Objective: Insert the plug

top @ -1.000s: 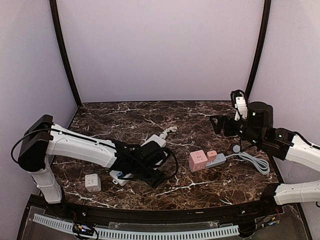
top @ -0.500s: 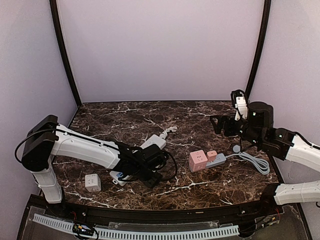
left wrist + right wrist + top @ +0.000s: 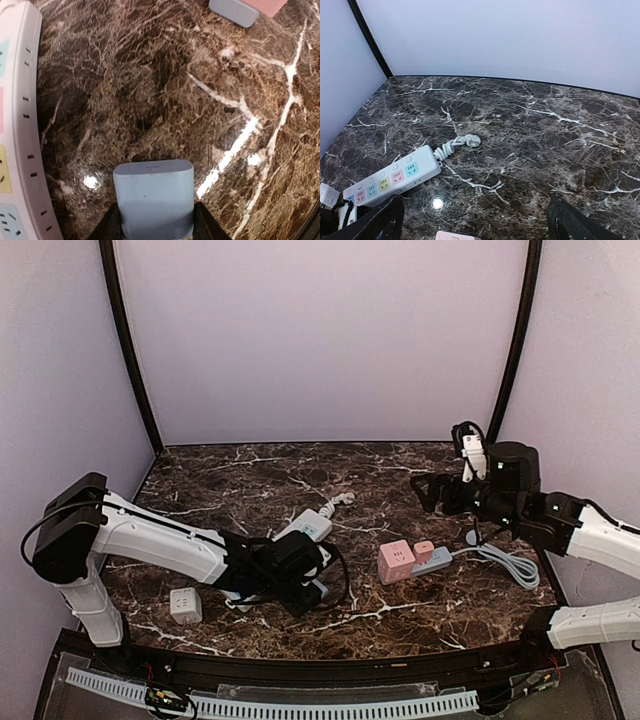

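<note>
In the left wrist view a pale blue-grey plug sits between the dark fingers of my left gripper, which is shut on its sides just above the marble. The white power strip with coloured sockets runs along that view's left edge. From above, the left gripper is low over the table just in front of the power strip, and the arm hides part of the plug. My right gripper hangs open in the air at the right, holding nothing; its fingers frame the strip from afar.
A pink cube socket joined to a grey strip with a grey cord lies right of centre. A white cube adapter stands at the near left. The white strip's coiled cord trails toward the back.
My left gripper has closed onto the plug and hardly moved. The right arm has shifted a little to the left, still open.
</note>
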### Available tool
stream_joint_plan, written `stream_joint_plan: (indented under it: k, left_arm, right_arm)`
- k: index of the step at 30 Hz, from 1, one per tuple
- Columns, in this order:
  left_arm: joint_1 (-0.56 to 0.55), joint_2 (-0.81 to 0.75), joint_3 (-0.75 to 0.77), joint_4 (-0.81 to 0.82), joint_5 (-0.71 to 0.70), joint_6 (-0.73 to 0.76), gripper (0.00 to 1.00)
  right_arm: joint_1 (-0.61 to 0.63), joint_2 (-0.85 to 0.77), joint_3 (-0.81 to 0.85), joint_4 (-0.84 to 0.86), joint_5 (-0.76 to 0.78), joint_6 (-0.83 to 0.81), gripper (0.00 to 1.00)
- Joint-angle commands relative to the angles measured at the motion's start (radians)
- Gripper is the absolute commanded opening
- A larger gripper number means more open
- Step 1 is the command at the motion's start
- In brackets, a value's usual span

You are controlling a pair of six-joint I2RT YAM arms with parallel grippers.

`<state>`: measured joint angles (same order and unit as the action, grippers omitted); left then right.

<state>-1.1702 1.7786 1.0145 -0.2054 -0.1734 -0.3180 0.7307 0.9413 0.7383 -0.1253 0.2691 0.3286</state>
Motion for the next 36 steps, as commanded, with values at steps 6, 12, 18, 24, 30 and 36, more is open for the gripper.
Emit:
stream_joint_plan:
  k: [6,12,18,24,30,36]
  left_arm:
    - [-0.004,-0.159,-0.144,0.472,-0.076,0.255,0.25]
    - [-0.003,-0.164,-0.182,0.663,-0.130,0.375,0.24]
    - [-0.003,-0.164,-0.198,0.750,-0.159,0.428,0.24]
    - [-0.003,-0.181,-0.232,0.823,-0.149,0.462,0.23]
    - [-0.004,-0.175,-0.258,0.872,-0.128,0.464,0.21]
    - [-0.004,-0.190,-0.280,0.887,-0.124,0.473,0.21]
  right_arm:
    - [-0.004,0.129,0.148,-0.106,-0.531,0.166,0.99]
    - [-0.002,0.263,0.212,-0.172,-0.816,0.187,0.94]
    - [0.029,0.367,0.223,-0.161,-0.878,0.202,0.85]
    - [0.094,0.484,0.268,-0.119,-0.907,0.209,0.71]
    - [0.122,0.583,0.308,-0.084,-0.933,0.213,0.64]
    - [0.123,0.632,0.354,-0.083,-0.922,0.205,0.64]
